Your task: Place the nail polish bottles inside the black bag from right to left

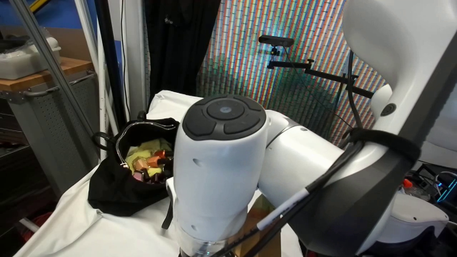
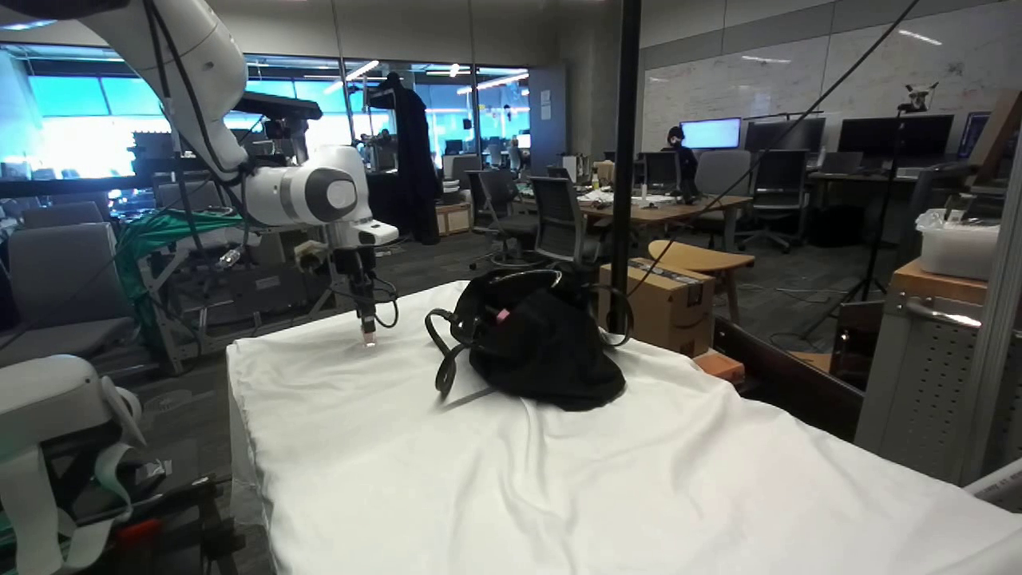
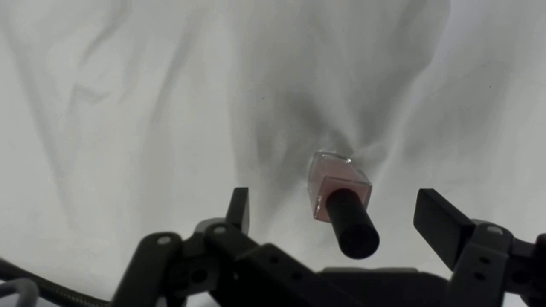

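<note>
We judged this the pick-up, our jaws spread astride the nail polish bottle (image 3: 341,199) at four o'clock in the wrist view, needing next to close and carry it to the black bag (image 2: 551,351), at the bottle's three o'clock in an exterior view.

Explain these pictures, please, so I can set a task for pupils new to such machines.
It is a robot arm. Two pictures look on from outside it; the close-up is taken from its wrist, looking down. On the white cloth rests a black bag; a pink nail polish bottle with a black cap stands apart from it. More bottles lie inside the bag. The fingers are open on either side of that standing bottle, gaps showing, so nothing is held.
</note>
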`<state>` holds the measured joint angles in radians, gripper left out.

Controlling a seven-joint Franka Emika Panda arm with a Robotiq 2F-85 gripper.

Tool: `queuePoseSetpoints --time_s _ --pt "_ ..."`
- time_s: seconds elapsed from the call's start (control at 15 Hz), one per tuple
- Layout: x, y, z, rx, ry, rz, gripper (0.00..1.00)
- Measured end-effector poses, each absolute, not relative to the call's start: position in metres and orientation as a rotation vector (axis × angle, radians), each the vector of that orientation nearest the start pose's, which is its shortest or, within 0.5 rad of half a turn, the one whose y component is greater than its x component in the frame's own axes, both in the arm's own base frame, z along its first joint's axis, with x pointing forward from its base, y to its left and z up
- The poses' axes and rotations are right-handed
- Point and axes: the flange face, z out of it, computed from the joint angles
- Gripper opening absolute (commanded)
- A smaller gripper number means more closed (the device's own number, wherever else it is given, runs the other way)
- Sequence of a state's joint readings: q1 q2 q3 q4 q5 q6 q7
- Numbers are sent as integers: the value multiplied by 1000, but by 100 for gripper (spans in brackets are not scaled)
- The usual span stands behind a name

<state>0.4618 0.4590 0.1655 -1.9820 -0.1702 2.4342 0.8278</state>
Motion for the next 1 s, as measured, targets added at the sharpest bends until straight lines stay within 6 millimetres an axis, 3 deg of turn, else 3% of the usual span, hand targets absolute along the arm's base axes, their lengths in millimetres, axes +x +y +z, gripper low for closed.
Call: queuePoseSetpoints --time_s 0.47,0.8,0.93,1.0 --pt "497 353 208 -3145 131 23 100" --pt "498 352 208 -3130 126 41 100" --pt "498 352 208 -3129 122 41 74" --pt "498 352 208 -3129 120 41 67"
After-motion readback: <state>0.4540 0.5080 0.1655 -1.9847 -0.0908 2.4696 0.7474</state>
